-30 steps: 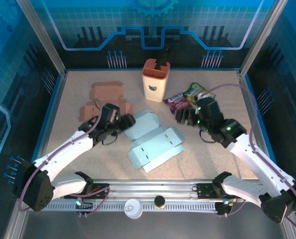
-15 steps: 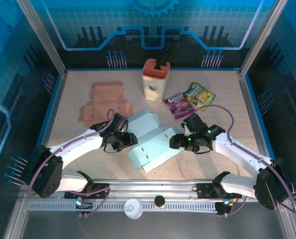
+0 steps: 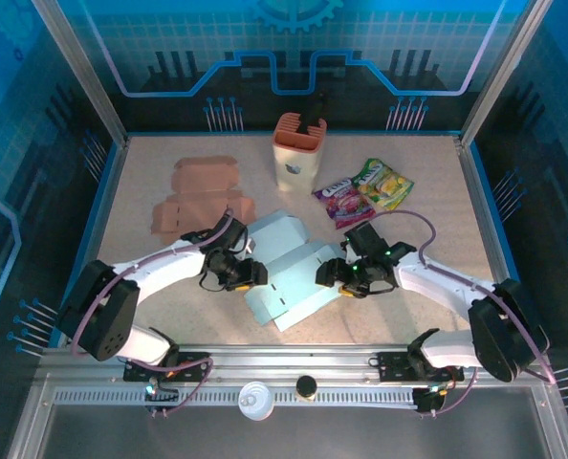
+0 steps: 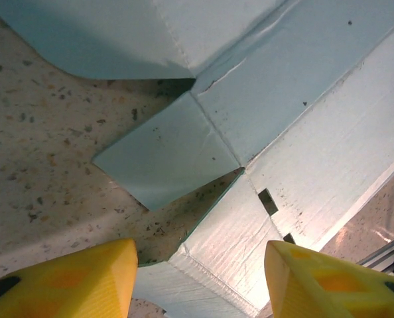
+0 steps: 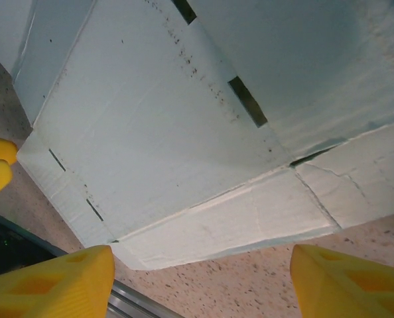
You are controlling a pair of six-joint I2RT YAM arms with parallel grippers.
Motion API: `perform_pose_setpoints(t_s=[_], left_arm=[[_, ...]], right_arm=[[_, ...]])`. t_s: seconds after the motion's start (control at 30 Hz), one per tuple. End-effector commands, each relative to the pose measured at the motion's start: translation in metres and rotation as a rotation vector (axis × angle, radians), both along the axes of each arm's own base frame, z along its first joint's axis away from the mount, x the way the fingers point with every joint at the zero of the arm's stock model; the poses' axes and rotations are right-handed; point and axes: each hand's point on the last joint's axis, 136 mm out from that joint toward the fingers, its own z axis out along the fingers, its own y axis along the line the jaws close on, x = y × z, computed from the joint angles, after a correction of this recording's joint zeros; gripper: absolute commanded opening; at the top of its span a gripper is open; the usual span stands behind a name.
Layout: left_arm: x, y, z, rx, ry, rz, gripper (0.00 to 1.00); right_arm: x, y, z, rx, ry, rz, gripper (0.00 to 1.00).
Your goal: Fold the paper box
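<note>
We see a speckled beige table (image 3: 427, 163) inside blue-lit walls (image 3: 169, 57). Toward its front edge the pale blue paper box (image 3: 298, 277) lies unfolded, creased and slotted, between left gripper (image 3: 251, 273) and right gripper (image 3: 330, 275), both jaws spread.

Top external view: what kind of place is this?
Probably an enclosed robot test cell: aluminium frame posts with blue printed panels wall in a speckled tabletop, left arm and right arm are bolted at its near edge, and props like the flat paper box lie staged.
</note>
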Motion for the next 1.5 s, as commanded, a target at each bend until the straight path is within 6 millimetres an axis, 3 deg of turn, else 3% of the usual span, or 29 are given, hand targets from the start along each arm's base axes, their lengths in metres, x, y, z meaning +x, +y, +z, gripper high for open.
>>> perform_pose_setpoints(t_s=[0.0,0.27,0.7,0.93,1.17,1.23,1.33,1.47], left_arm=[[0.005,-0.010,0.004,-0.033,-0.020,-0.074,0.54],[0.004,-0.020,-0.003,-0.036,-0.007,-0.146,0.53],[-0.006,-0.037,-0.005,-0.066,0.012,-0.170,0.36],[-0.017,-0.042,-0.003,-0.105,0.026,-0.162,0.29],[-0.021,-0.043,-0.006,-0.109,0.047,-0.149,0.19],[-0.020,-0.045,-0.005,-0.112,0.047,-0.138,0.12],[-0.017,-0.048,-0.002,-0.126,0.050,-0.113,0.02],[-0.008,-0.054,0.010,-0.156,0.050,-0.050,0.00]], right_arm=[[-0.001,0.005,-0.005,0.047,0.048,-0.024,0.70],[0.005,0.005,-0.017,0.051,0.089,-0.055,0.65],[0.034,-0.016,-0.028,0.064,0.116,-0.118,0.58],[0.041,-0.015,-0.030,0.074,0.119,-0.131,0.55],[0.045,-0.015,-0.026,0.080,0.107,-0.138,0.53],[0.046,-0.015,-0.024,0.085,0.101,-0.140,0.53],[0.048,-0.016,-0.016,0.096,0.086,-0.143,0.52],[0.048,-0.024,0.002,0.094,0.044,-0.165,0.56]])
